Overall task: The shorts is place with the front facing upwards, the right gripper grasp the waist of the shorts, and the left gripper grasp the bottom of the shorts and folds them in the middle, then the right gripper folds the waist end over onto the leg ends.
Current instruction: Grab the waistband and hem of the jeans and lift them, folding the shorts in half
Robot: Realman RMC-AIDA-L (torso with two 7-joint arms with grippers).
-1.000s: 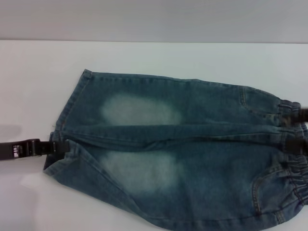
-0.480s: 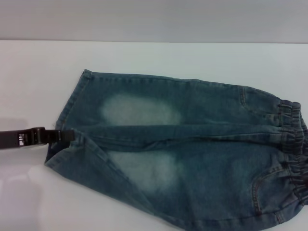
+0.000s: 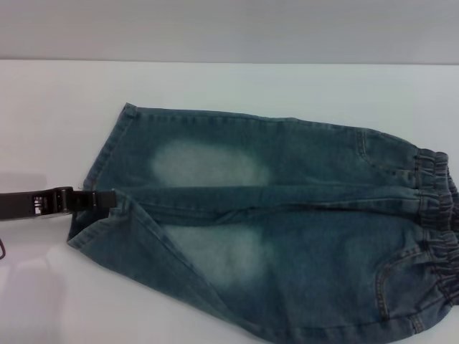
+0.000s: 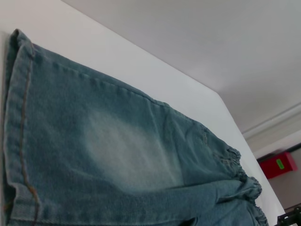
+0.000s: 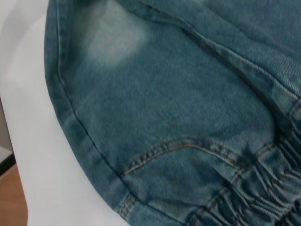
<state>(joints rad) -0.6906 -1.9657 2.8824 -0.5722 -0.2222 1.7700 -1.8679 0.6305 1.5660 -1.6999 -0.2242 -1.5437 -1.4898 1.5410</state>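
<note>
You've got the shorts [image 3: 287, 222] spread across the white tabletop [image 3: 57, 100], filling the middle and right of the head view, front side up with both pale thigh patches showing. The leg hems [image 3: 100, 179] sit at the left of the frame, the gathered waist [image 3: 437, 222] at the right edge. Your left tool [image 3: 97, 200] reaches in from the left edge at mid-height, its tip at the hem right where the two legs meet; it looks pinched on the denim there, with the near leg's hem corner pulled up and turned inward. The right tool isn't visible in the head view, and its wrist camera shows only close-up denim, a pocket seam [image 5: 183, 146] and the waistband puckers, so I can't tell its state.
</note>
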